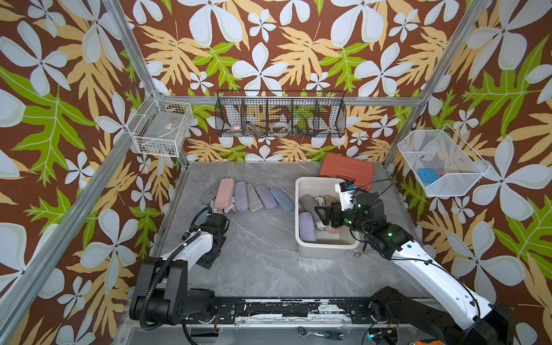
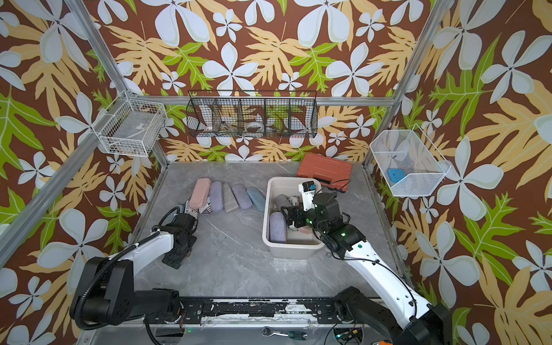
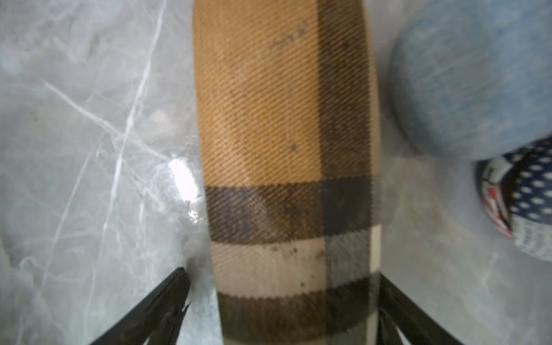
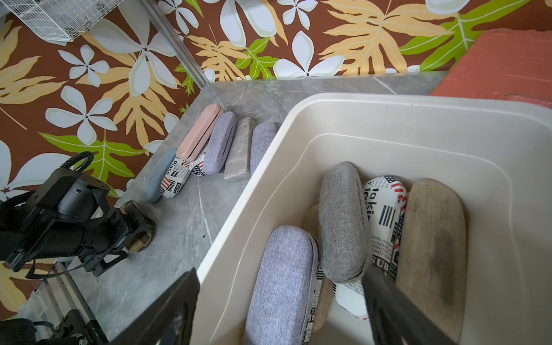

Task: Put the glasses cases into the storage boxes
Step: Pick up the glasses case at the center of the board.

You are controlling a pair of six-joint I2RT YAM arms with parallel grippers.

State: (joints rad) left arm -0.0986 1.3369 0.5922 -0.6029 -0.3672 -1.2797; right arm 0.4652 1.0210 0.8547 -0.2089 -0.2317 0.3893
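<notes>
Left gripper spread astride woven plaid case, right gripper spread empty above smooth cream tub of rounded fabric cases

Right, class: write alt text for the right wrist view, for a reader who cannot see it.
A cream tub holds a lavender case, a grey case, a newspaper-print case and a tan case, the open right tool poised over them. Beyond it a pink case and others lie in a row on the marble table.
</notes>
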